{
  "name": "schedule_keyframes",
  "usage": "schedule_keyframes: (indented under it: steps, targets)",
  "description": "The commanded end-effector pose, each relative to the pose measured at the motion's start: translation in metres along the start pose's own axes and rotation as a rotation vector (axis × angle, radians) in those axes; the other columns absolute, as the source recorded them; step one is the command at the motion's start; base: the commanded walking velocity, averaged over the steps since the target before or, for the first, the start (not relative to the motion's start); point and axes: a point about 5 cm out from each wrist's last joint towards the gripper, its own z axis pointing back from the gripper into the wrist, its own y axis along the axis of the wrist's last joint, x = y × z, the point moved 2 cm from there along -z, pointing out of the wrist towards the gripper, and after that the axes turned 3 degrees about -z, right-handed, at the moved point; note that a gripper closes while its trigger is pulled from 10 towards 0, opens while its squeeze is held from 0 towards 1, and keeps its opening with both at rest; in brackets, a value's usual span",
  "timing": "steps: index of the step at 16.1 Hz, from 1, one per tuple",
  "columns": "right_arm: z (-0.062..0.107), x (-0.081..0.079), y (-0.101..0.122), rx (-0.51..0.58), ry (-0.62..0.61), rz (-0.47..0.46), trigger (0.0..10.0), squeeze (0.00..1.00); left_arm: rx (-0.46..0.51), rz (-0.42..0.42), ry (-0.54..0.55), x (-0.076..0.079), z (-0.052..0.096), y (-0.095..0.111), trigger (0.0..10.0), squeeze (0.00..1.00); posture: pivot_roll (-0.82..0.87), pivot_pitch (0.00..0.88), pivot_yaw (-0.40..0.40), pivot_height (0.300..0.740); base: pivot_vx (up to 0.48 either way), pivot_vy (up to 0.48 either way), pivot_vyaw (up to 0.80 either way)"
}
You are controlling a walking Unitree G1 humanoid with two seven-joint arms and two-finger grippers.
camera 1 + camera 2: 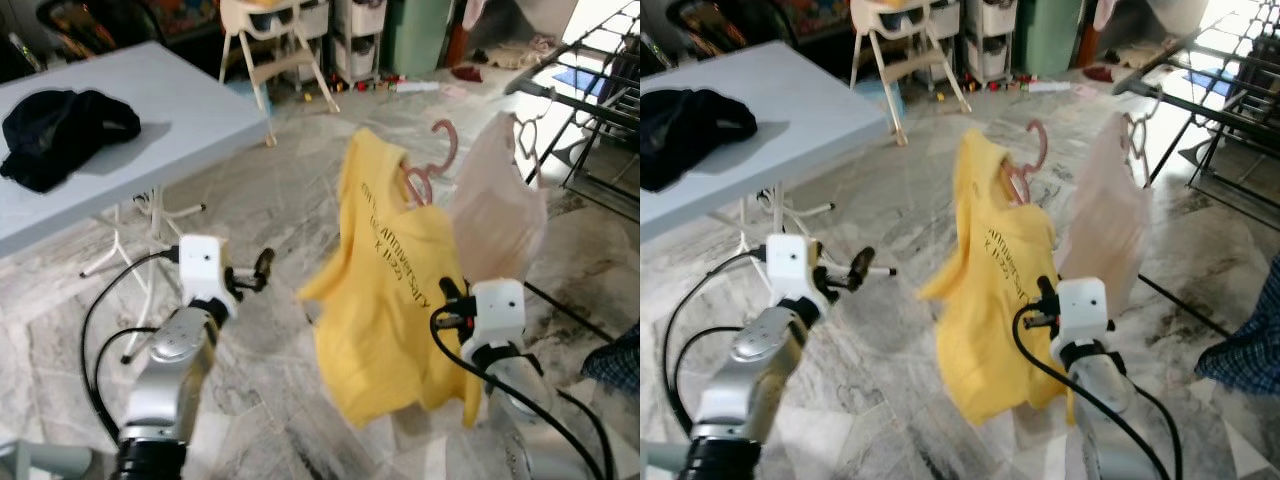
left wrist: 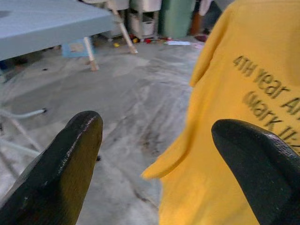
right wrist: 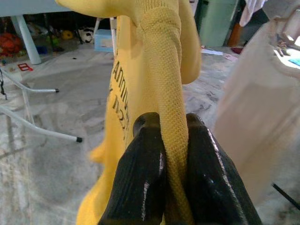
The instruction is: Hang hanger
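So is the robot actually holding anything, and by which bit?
Yes: the right gripper pinches a fold of the yellow shirt. The left gripper is open, holding nothing.

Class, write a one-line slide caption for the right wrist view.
Right gripper pinches a fold of the yellow shirt between its black fingers, a pale garment hanging alongside.

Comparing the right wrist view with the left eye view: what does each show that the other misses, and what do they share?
Right wrist view: the right gripper pinching a ribbed fold of the yellow shirt between its fingers.

Left eye view: the pink hanger hook above the shirt, the left gripper apart from it, a black garment on the grey table, and the drying rack.

Both: the yellow shirt, the pale garment beside it, the marble floor.
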Motion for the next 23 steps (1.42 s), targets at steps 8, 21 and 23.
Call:
schedule_keyframes:
  steps: [8,21,23]
  targets:
    - [-0.003,-0.008,0.02,0.097,0.038,0.029,10.0,0.0,0.008,0.0,-0.013,0.014,0.002,0.0,10.0,0.0,-0.12,0.084,0.082,0.74,0.0,-0.168,0.24]
    - [-0.003,-0.012,0.019,0.09,0.069,0.024,10.0,0.0,0.013,0.008,0.075,0.0,0.009,-0.006,10.0,0.0,-0.12,0.086,0.07,0.74,0.0,-0.136,0.04]
    - [-0.004,-0.014,0.019,0.092,0.078,0.026,10.0,0.0,0.012,-0.002,0.091,-0.003,0.01,-0.008,10.0,0.0,-0.12,0.085,0.067,0.74,0.0,0.0,0.0]
